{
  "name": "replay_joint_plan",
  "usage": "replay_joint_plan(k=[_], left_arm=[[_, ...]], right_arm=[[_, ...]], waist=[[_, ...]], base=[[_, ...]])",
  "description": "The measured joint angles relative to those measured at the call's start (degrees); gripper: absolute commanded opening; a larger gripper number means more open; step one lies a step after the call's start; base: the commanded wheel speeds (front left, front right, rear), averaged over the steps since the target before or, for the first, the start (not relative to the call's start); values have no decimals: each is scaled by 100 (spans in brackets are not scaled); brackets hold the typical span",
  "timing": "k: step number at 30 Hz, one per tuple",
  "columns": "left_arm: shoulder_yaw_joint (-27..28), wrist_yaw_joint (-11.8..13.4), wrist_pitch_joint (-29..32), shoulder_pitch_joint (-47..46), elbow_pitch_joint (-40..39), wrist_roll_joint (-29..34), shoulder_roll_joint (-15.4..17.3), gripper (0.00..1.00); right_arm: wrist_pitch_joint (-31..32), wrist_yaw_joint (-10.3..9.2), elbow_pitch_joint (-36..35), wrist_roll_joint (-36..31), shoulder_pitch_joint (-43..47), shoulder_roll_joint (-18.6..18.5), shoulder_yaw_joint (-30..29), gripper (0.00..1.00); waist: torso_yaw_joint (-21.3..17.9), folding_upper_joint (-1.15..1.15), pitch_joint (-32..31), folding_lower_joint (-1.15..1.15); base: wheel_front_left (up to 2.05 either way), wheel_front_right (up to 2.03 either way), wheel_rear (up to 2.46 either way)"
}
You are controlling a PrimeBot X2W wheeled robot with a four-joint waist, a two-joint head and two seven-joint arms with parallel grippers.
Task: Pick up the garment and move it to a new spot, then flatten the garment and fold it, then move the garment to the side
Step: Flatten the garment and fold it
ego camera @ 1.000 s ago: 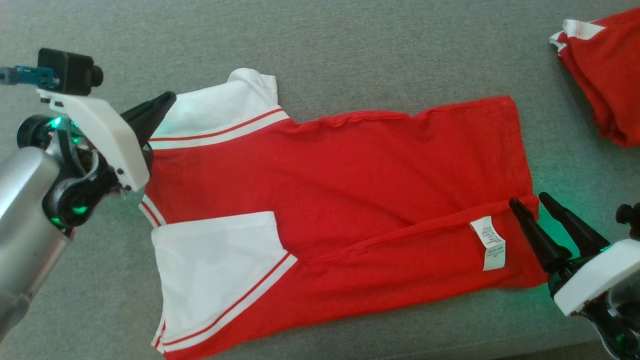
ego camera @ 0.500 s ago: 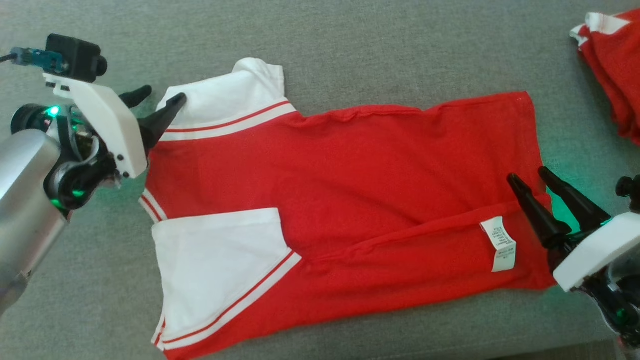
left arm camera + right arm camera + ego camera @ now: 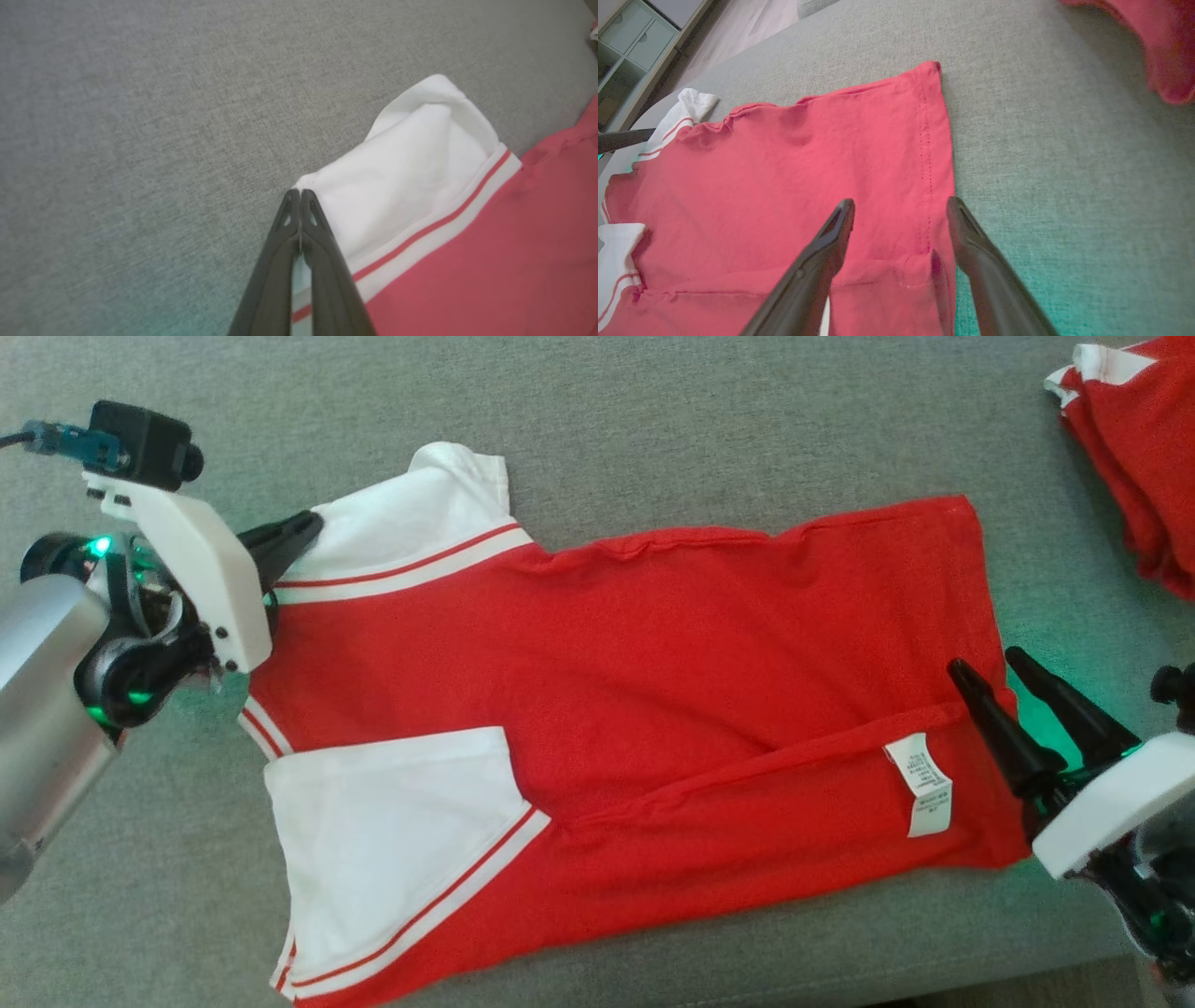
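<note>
On the worktop point(image 3: 653, 411) the garment point(image 3: 653, 663) is lying spread, left end effector point(image 3: 313, 521) pinching its sleeve corner point(image 3: 322, 186), right end effector point(image 3: 983, 659) gaping astride the hem point(image 3: 980, 579); flattening, I'd say, and the right needs closing next.

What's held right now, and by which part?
The left gripper is shut on the garment, pinching the corner of its white sleeve. The right gripper is open astride the red hem, holding nothing.

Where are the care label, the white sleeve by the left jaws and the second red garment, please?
care label point(image 3: 920, 786), head view, middle of the tag.
white sleeve point(image 3: 411, 177), left wrist view, its plain white cloth.
second red garment point(image 3: 1139, 457), head view, its red body.
</note>
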Motion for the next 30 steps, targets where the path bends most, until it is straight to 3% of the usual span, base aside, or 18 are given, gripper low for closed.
replay_joint_plan(k=[8,17,22,23,24,26,27,30], left_arm=[[-336,0,-575,-227,-342,16,83,0],[-790,0,-1171,-608,-799,-22,145,0],[-991,0,-1354,-761,-886,-146,148,0],[-1029,0,-1390,-781,-895,-146,148,0],[-1056,0,-1423,-790,-909,-147,148,0],[-1085,0,-1491,-804,-918,-147,148,0],[-1101,0,-1544,-817,-921,-144,148,0],[-1160,0,-1747,-900,-921,-83,149,0]], right_arm=[[445,0,213,103,-711,-58,35,100],[1313,0,1313,-11,-1773,-55,56,100],[1402,0,1720,-73,-2100,19,74,100],[1393,0,1773,-103,-2145,26,81,94],[1378,0,1812,-111,-2182,33,98,59],[1300,0,1856,-110,-2242,40,151,11],[1243,0,1866,-110,-2257,40,183,0],[1081,0,1923,-110,-2263,36,259,0]], waist=[[109,0,-7,0],[354,0,-34,0],[467,0,-30,0],[486,0,-29,0],[501,0,-27,0],[526,0,-24,0],[538,0,-22,0],[555,0,-24,0]], base=[[0,0,0],[0,0,0],[0,0,0],[0,0,0],[0,0,0],[0,0,0],[0,0,0],[0,0,0]])
